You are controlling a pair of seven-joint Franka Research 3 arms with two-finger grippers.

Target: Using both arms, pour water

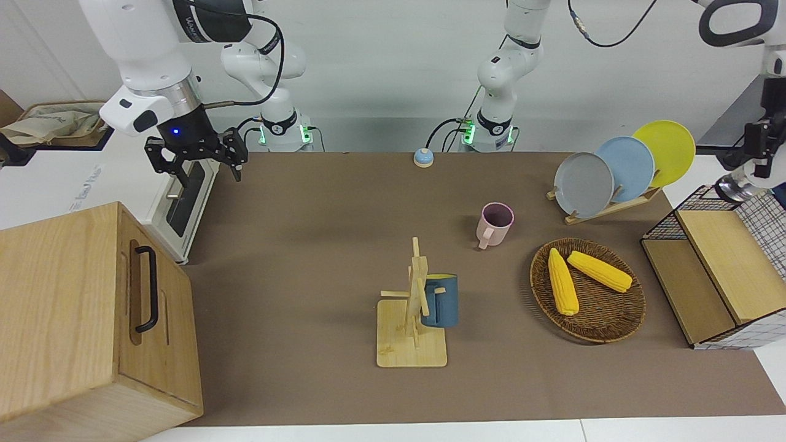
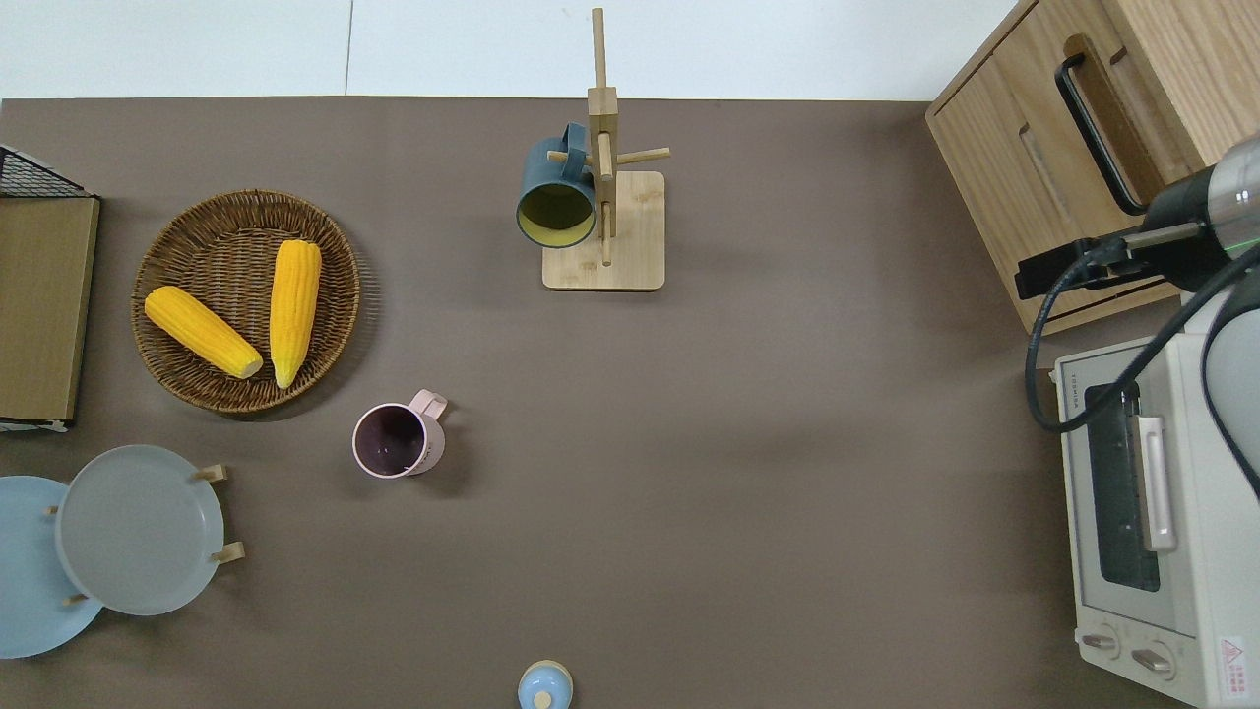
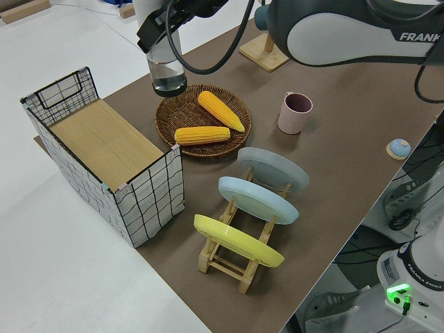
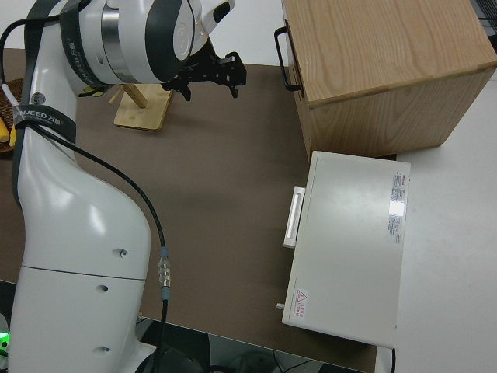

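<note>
Both grippers up at opposite ends of the table.

Right gripper (image 1: 212,178) hangs empty over the toaster oven (image 1: 184,202), fingers spread wide. On across: blue mug (image 1: 441,301) on its rack, pink mug (image 1: 495,224), corn basket (image 1: 605,325). Left gripper (image 3: 164,38) clamps a clear glass (image 3: 167,69) by the wire crate (image 3: 149,198).

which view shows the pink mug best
The overhead view: the pink mug stands upright in the open, its empty inside and handle visible. The front and left side views show it from an angle; the right side view misses it.
</note>
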